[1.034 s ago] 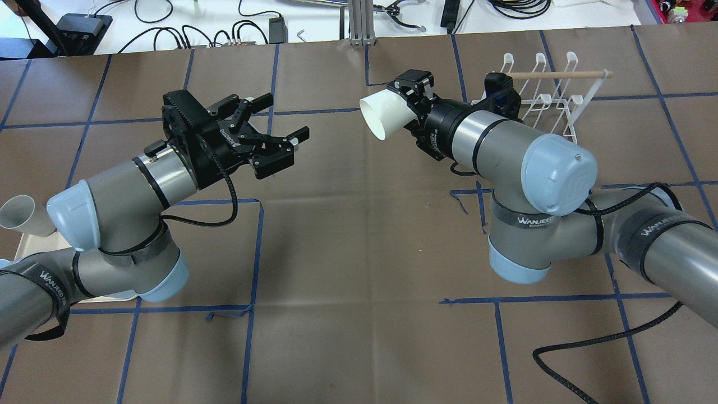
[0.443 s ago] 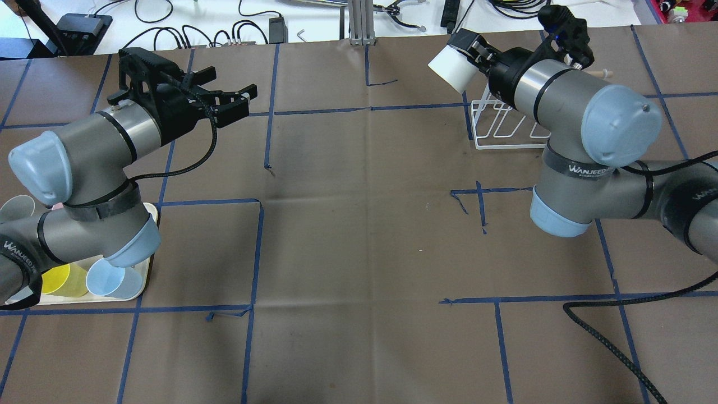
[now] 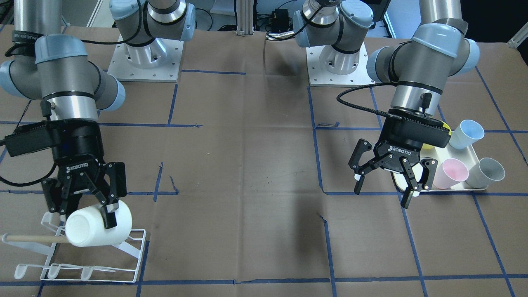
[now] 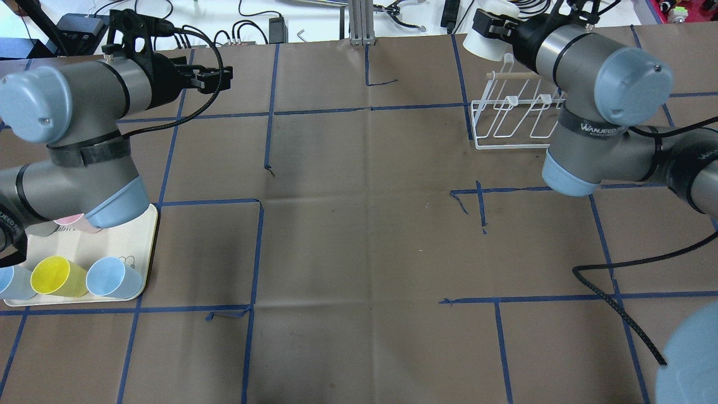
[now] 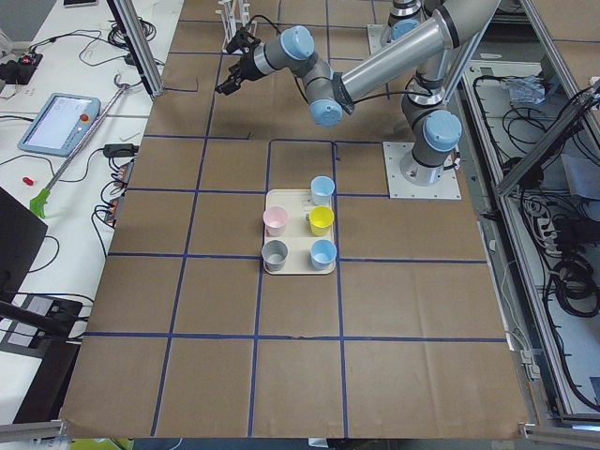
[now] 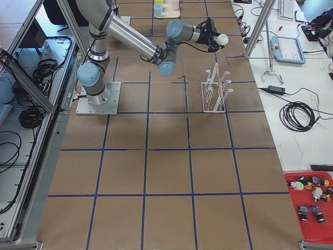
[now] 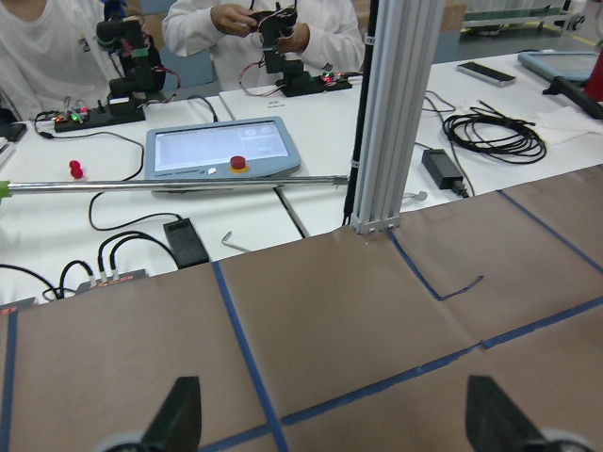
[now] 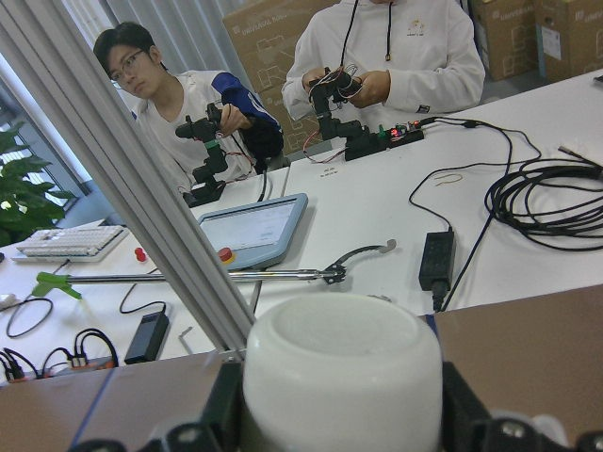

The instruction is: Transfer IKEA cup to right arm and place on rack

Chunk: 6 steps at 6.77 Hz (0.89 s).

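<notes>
The hand-over is finished: a second ago the right gripper held the white IKEA cup out over the middle of the table, with the left gripper open close beside it; since then the right arm has swung the cup away to the far right, and the left gripper has drawn back to the left, well apart from it. I judge the transfer half done, with only the placing left.

The right gripper's fingers are clamped on the cup, one on each side of its wall; the cup hangs tilted in the air over the far end of the rack, close by the wooden dowel; it sits on no prong yet, and whether it brushes the dowel I cannot tell. The left gripper's fingers stand apart and hold nothing.

Counted: one white cup, in hand; five cups on the cream tray at the near left, namely two blue, one pink, one yellow and one grey; one rack with six prongs in two rows of three, all bare; one dowel.
</notes>
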Available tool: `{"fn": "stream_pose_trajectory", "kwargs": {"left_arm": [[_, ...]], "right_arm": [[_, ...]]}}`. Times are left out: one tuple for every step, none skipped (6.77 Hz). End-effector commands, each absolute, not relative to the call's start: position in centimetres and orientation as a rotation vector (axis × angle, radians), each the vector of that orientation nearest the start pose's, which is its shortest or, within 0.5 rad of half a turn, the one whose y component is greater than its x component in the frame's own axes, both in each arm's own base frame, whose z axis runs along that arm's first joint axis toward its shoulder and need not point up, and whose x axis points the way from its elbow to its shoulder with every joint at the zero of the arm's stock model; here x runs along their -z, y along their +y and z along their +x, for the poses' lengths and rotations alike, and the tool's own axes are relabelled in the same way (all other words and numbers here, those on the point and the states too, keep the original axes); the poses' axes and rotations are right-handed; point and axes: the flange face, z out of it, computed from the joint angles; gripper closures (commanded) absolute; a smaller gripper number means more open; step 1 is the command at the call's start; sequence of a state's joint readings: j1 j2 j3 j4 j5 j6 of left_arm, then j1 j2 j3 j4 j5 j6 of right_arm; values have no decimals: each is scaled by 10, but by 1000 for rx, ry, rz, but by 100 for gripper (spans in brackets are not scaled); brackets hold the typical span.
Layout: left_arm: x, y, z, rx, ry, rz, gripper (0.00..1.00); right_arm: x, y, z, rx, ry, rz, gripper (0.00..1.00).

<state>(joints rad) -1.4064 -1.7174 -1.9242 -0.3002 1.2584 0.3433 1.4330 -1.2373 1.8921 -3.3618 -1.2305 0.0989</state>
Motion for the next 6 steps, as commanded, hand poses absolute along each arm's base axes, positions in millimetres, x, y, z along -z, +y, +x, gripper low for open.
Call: {"fn": "stream_pose_trajectory", "kwargs": {"left_arm": [[-456, -582, -102, 823, 3009, 329, 1], [-470, -580, -104, 664, 3085, 251, 1], [-472, -560, -103, 418, 3135, 196, 1], [-476, -530, -103, 188, 3158, 65, 1], [-482, -499, -105, -5, 3174, -36, 1], [-488, -479, -106, -66, 3178, -118, 1]], "right_arm": [[-368, -635, 55, 1670, 2490, -123, 81], [-352, -657, 44, 1713, 2499, -165, 81], [-334, -665, 42, 1754, 2481, -174, 81], [-327, -665, 42, 1764, 2475, -171, 80], [-319, -665, 42, 1746, 2485, -168, 80], [-312, -666, 42, 1733, 2496, -157, 80]]}}
